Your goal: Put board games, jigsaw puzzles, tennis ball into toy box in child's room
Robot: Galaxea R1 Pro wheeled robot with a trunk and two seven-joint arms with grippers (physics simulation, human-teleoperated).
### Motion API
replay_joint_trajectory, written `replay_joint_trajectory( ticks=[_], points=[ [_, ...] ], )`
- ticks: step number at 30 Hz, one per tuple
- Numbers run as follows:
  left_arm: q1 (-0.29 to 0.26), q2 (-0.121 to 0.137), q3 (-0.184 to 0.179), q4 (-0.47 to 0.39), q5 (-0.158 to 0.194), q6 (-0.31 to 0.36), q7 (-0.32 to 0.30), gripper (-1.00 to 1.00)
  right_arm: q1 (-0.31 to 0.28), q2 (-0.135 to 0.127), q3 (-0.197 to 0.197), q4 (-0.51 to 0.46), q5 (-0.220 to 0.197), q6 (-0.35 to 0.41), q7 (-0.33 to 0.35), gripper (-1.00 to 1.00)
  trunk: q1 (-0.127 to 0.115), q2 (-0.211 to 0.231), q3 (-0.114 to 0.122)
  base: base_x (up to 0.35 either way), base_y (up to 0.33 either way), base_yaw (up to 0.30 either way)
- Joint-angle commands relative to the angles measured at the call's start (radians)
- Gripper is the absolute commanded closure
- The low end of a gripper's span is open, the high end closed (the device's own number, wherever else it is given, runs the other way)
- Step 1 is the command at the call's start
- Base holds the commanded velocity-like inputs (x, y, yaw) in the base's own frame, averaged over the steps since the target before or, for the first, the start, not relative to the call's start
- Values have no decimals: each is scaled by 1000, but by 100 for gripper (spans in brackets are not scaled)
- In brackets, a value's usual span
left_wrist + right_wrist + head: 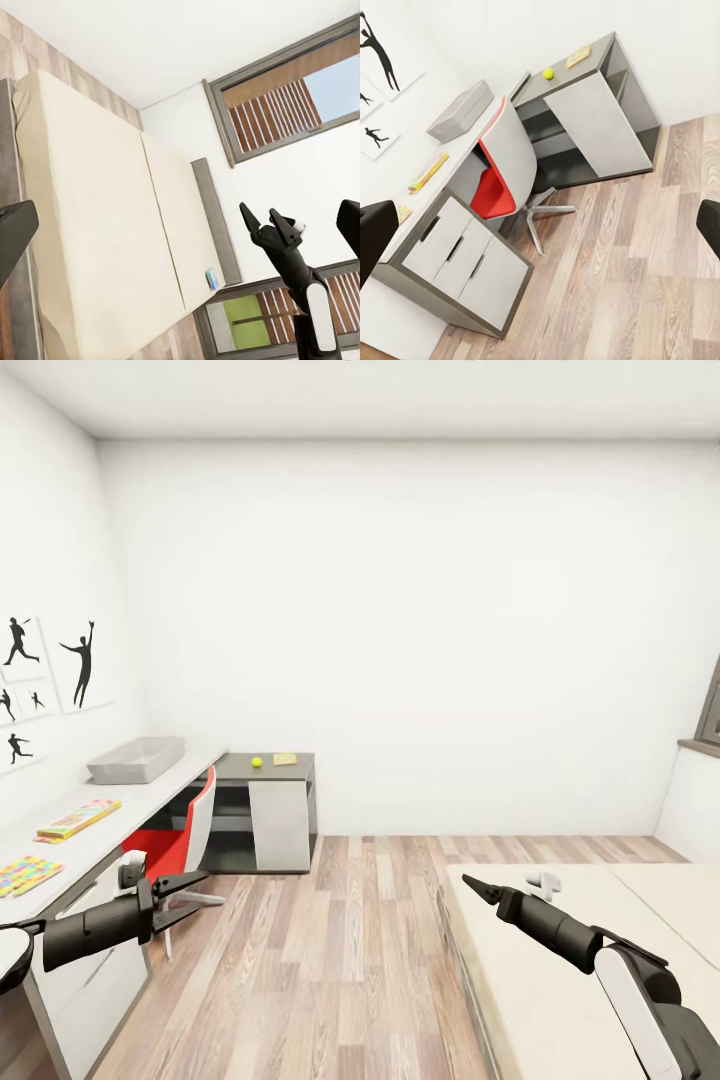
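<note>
The light-grey toy box sits on the white table along the left wall. A jigsaw puzzle and a board game lie nearer me on that top. On the lower dark cabinet section rest the tennis ball and a flat yellowish jigsaw puzzle. A small blue board game lies on the beige bed by the headboard. My left gripper hangs open beside the table. Over the bed's corner, my right gripper is open and empty.
A red and white swivel chair is pushed under the table. White drawers front the table's near end. Wood-plank floor runs between table and bed. Black silhouette pictures hang on the left wall; a window is at the right.
</note>
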State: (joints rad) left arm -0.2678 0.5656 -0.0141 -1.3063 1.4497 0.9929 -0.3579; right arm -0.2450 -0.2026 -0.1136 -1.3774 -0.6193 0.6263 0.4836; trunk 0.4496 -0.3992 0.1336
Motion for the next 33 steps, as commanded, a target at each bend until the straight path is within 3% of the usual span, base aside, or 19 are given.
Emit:
replay_joint_trajectory(
  ticks=[1, 33],
  points=[
    [-1, 1, -1, 1, -5, 1, -7, -100, 0, 0, -1, 0, -5, 8, 1, -100, 0, -1, 0, 0, 0, -7],
    [-1, 0, -1, 1, -5, 1, -7, -100, 0, 0, -1, 0, -5, 7, 1, -100, 0, -1, 2, 0, 0, -1]
  ],
)
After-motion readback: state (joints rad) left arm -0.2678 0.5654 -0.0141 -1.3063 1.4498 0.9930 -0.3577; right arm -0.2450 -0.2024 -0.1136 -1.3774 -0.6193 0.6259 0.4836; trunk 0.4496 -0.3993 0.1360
